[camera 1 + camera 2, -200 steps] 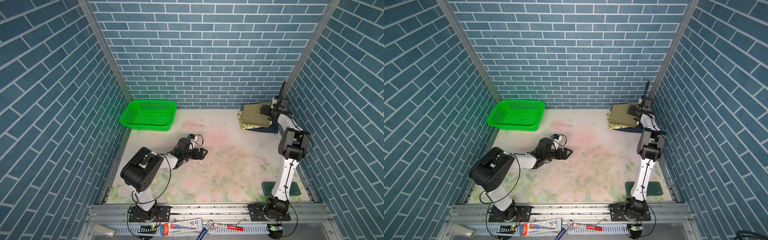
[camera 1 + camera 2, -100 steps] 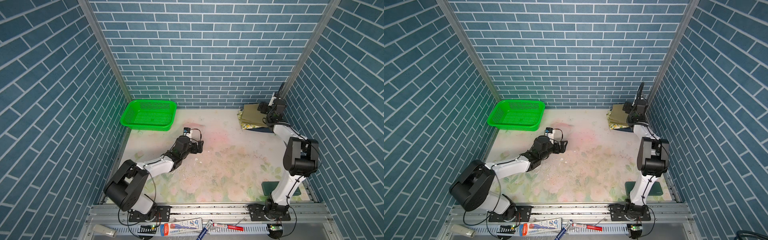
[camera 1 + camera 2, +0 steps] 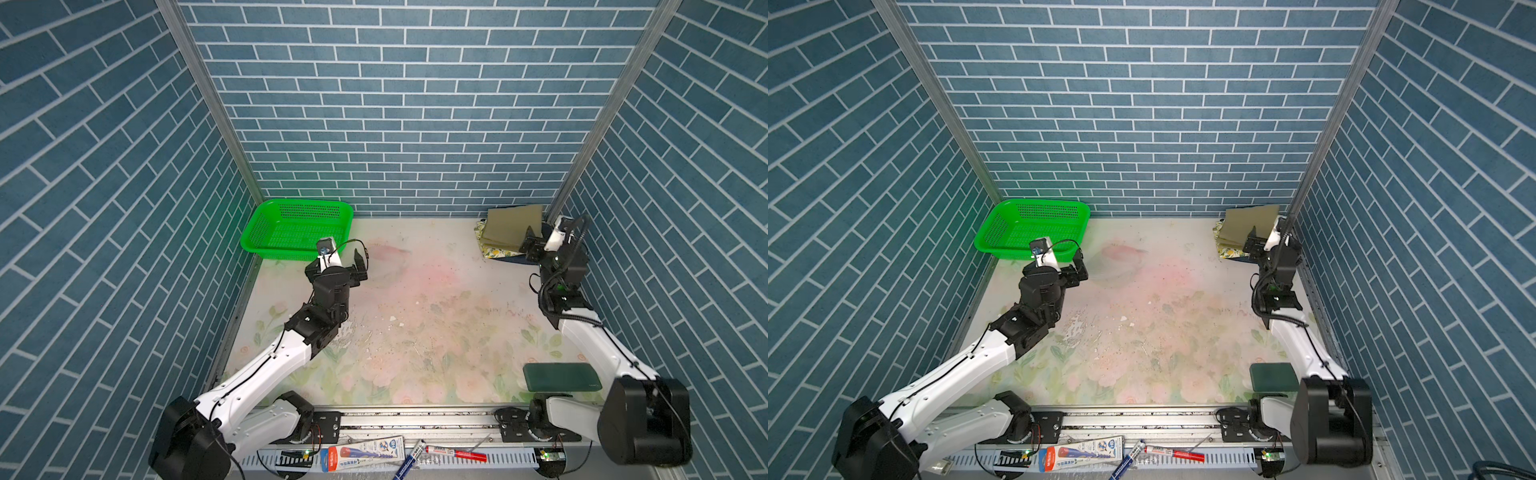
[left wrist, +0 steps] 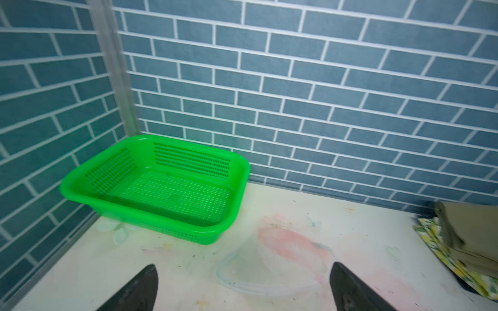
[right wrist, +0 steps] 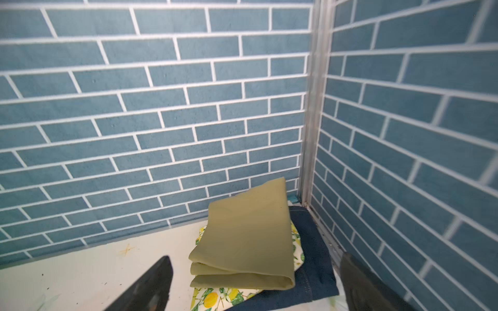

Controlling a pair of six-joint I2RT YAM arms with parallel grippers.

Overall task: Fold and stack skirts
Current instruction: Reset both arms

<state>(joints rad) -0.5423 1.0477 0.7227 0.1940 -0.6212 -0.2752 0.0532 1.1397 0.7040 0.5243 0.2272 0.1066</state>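
Both tools were empty. The right gripper (image 5: 256, 258) stood with its jaws wide apart just short of the stack. Ahead of it the khaki skirt (image 5: 248, 237) lay folded on top, the lemon-print skirt (image 5: 213, 297) under that and the denim skirt (image 5: 312, 258) lowest. The left gripper (image 4: 244, 266), jaws likewise apart, faced the green basket (image 4: 110, 172), well apart from the stack. The stack looked finished, so the right arm should probably back straight off with its jaws clear of the khaki's loose fold, so that nothing drags.

A green mesh basket (image 3: 291, 232) sits in the far left corner of the floral table (image 3: 436, 332). A dark green pad (image 3: 561, 376) lies at its near right edge.
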